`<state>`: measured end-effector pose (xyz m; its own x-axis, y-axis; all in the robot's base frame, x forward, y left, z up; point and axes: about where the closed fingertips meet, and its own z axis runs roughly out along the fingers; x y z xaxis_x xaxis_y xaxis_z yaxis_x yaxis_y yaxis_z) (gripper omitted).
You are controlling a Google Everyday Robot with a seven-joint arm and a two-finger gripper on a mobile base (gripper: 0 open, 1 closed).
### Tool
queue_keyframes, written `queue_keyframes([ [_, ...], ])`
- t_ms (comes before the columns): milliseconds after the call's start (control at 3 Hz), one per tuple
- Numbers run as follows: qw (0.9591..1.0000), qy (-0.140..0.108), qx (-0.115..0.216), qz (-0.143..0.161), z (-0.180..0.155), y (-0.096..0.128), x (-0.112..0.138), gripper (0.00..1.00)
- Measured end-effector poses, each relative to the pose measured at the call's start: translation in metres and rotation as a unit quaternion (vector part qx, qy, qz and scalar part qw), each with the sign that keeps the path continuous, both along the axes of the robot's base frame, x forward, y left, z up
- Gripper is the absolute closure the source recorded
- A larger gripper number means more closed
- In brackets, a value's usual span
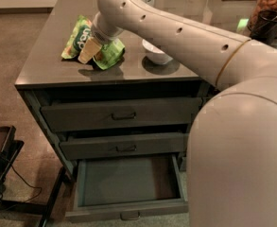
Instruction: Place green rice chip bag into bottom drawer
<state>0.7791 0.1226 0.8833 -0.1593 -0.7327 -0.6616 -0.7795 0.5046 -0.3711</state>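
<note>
End effector [91,49] at countertop bag [111,54]; bottom drawer [127,207] open

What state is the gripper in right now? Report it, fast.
Gripper: down at the green rice chip bag on the countertop; not yet holding the bag, open or closed cannot be told.

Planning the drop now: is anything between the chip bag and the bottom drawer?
Nothing visible. The gripper is at the chip bag on the counter; the bottom drawer below is pulled out with its inside bare, and the two drawers above sit further in. The bowl stands aside.
</note>
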Motion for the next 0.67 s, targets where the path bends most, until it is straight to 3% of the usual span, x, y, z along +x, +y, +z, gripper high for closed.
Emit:
queue_keyframes([
  [333, 0.9997, 0.021, -0.014, 0.0, -0.018, -0.0017, 0.0013, 0.19],
  [667, 0.9996, 0.022, -0.015, 0.0, -0.0186, -0.0017, 0.001, 0.42],
])
